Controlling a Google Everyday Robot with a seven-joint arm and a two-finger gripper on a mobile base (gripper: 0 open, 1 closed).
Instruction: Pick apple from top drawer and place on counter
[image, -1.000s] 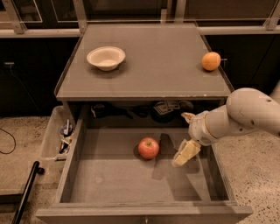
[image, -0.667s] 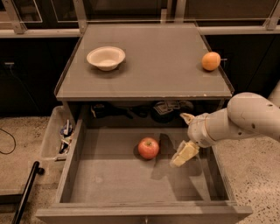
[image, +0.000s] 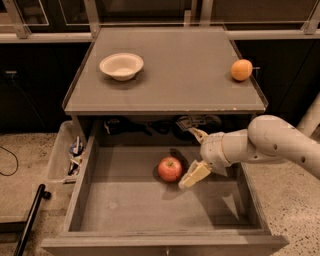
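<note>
Sideways in the top drawer, the arm's jaws gape beside the apple.

Place: looks like a test lab to me | signs: speckled stone floor, pale metal frame bars, lone grey wooden cabinet | cream two-finger gripper: inside the open grey wooden drawer, fingers apart

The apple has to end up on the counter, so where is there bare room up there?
The counter is bare across its middle and front, between the white bowl at left rear and the orange near the right edge; only those two spots are taken. The gripper is open inside the top drawer, just right of the apple.
</note>
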